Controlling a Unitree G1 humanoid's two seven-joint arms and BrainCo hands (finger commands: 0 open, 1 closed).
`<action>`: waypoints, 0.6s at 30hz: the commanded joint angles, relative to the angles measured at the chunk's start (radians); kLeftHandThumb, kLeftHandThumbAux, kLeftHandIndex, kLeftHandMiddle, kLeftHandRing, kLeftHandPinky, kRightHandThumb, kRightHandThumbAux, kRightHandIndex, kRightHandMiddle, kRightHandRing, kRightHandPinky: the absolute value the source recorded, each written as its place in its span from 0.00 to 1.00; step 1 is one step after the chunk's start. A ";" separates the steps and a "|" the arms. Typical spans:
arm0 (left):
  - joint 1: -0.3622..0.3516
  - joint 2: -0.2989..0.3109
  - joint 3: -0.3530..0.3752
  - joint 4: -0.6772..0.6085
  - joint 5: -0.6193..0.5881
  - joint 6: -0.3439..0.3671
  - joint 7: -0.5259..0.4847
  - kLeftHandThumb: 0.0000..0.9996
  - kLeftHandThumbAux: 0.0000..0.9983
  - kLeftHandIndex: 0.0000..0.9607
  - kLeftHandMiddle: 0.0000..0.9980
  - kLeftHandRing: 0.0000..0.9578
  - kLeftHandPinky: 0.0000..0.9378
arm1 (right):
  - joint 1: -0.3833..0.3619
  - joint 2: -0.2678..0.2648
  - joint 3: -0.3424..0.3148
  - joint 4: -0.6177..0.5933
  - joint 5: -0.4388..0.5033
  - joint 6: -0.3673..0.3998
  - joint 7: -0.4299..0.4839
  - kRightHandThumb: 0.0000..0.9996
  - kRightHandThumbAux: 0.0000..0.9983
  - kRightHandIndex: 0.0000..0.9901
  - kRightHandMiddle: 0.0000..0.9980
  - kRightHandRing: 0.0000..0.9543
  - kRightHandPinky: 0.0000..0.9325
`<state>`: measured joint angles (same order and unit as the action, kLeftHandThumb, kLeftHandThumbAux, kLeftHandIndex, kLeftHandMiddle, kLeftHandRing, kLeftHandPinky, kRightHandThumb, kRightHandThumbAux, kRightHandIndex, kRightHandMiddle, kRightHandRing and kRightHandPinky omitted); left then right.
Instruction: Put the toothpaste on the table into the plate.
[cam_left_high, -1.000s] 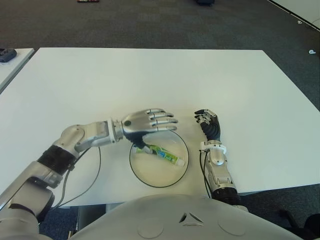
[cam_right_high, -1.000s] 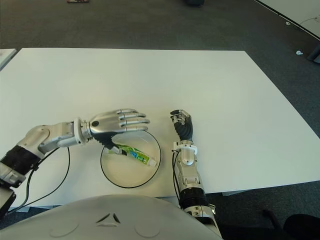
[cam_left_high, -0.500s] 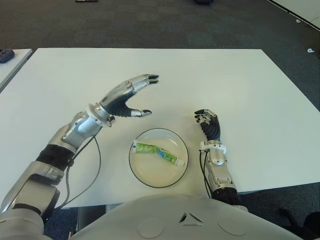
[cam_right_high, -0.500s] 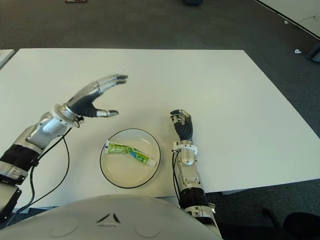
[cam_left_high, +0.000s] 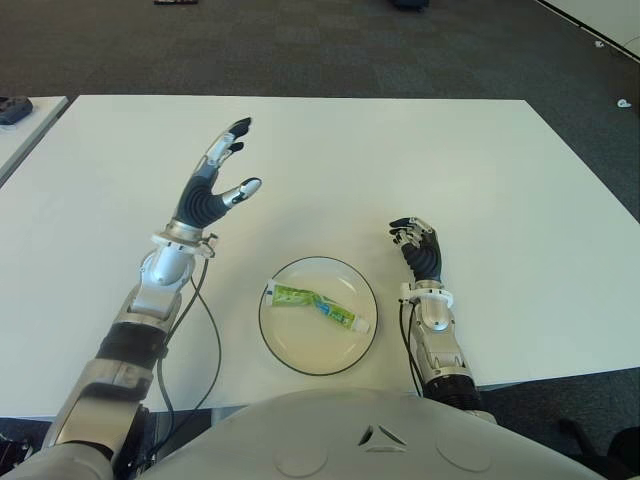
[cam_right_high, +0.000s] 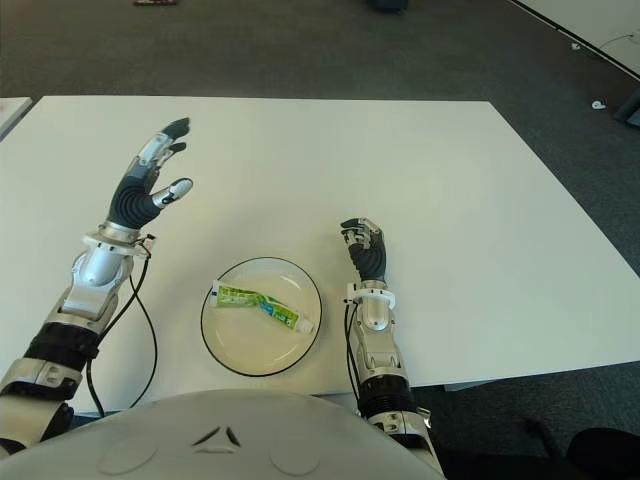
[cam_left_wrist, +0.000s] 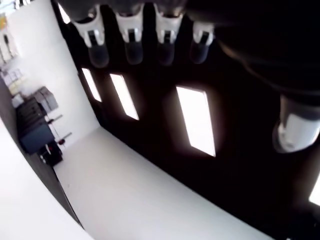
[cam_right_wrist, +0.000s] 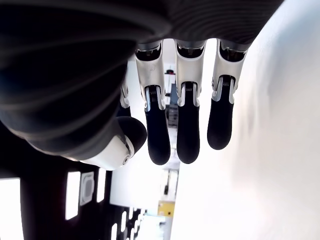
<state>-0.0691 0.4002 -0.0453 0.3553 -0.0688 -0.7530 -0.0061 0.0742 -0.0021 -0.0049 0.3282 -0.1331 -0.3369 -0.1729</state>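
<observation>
A green and white toothpaste tube (cam_left_high: 318, 306) lies flat inside the round plate (cam_left_high: 300, 355) near the table's front edge. My left hand (cam_left_high: 215, 180) is raised above the table, to the left of and beyond the plate, fingers spread and empty; its wrist view shows only straight fingertips (cam_left_wrist: 133, 47) against the room's ceiling. To the right of the plate shows my right hand (cam_left_high: 418, 244), fingers loosely bent with nothing in them, as its wrist view (cam_right_wrist: 185, 125) confirms.
The white table (cam_left_high: 400, 160) stretches far back and to both sides. A black cable (cam_left_high: 205, 340) hangs from my left forearm to the left of the plate. A second white table's corner (cam_left_high: 20, 120) shows at the far left.
My left hand rose from over the toothpaste tube in the plate and swung back to the left, turning its fingers upward. The right hand stayed still.
</observation>
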 joint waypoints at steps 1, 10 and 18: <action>0.000 -0.044 0.059 0.023 -0.007 0.014 0.008 0.22 0.60 0.16 0.14 0.10 0.17 | -0.009 -0.002 -0.002 0.009 0.007 -0.010 0.005 0.71 0.73 0.42 0.43 0.44 0.46; -0.024 -0.116 0.134 0.143 -0.001 -0.001 0.021 0.42 0.75 0.40 0.37 0.39 0.46 | -0.018 -0.006 -0.006 0.025 0.009 -0.027 0.008 0.71 0.73 0.42 0.43 0.44 0.48; -0.015 -0.167 0.166 0.211 0.070 0.033 0.096 0.68 0.72 0.44 0.49 0.52 0.54 | -0.017 -0.007 -0.005 0.018 -0.002 -0.014 0.000 0.71 0.73 0.43 0.43 0.45 0.48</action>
<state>-0.0885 0.2531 0.1101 0.5367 -0.0262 -0.7445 0.0630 0.0675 -0.0102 -0.0078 0.3443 -0.1339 -0.3564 -0.1684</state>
